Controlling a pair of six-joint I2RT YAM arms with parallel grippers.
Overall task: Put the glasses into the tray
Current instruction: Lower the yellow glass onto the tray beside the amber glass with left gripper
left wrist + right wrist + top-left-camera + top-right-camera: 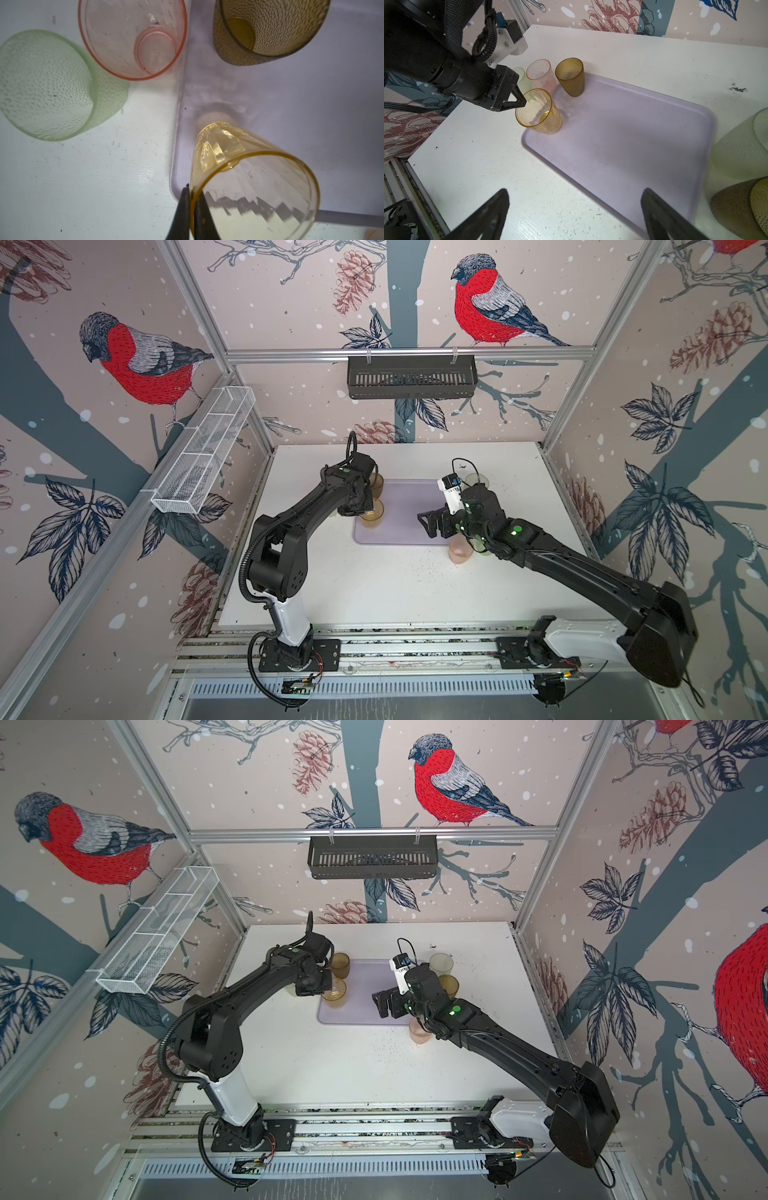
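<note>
At the left edge of the flat pale lilac rectangular tray (pixel 623 133), I see my left gripper (pixel 520 101) pinching the rim of a clear amber ribbed tumbler (pixel 538 112), its two black fingers (pixel 187 212) pressed on either side of the wall. The tumbler leans, its base over the tray's corner in the left wrist view. A brown dimpled tumbler (pixel 570 76) stands upright on the tray at the upper centre of the right wrist view. Just outside the rim, on the white table (pixel 633 56), stand a clear pink tumbler (pixel 133 39) and a pale green dimpled tumbler (pixel 49 85), close together.

My right gripper (pixel 432 522) hovers over the tray's right part in both top views, jaws spread wide and holding nothing. A second pink tumbler (pixel 419 1031) sits below the tray's lower right corner. Beyond the right edge are a pale frosted green tumbler (pixel 441 964) and another amber dimpled one (pixel 449 986).
</note>
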